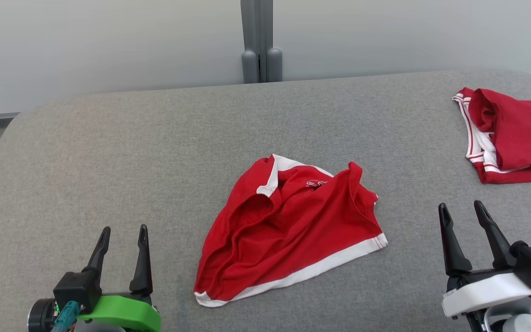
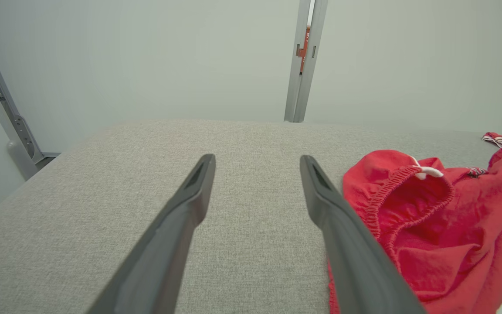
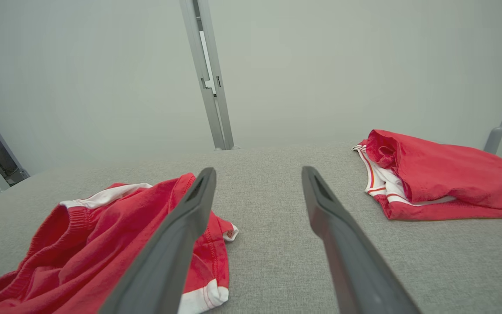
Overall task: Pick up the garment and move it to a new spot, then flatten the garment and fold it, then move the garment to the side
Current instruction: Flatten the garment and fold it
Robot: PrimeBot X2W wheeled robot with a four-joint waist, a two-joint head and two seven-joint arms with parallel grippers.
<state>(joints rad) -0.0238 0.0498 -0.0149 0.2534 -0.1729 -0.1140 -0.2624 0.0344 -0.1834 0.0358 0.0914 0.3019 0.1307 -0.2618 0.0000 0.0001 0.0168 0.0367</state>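
Checker: Claws first. State?
Robot: Left claw, right claw: both released, fingers spread, empty, poised low and pointing forward over the grey pad.
Checker: Garment?
Robot: Red garment, crumpled, lies between my claws, untouched. Second red piece sits beyond my right claw. Step, I judge: pick-up not yet begun. Next needs reaching inward and pinching a hem.

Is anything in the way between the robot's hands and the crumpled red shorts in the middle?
No. Only gray cushion lies between the open left gripper and the red shorts, and the same goes for the open right gripper. The other red garment sits at the far right, out of the way.
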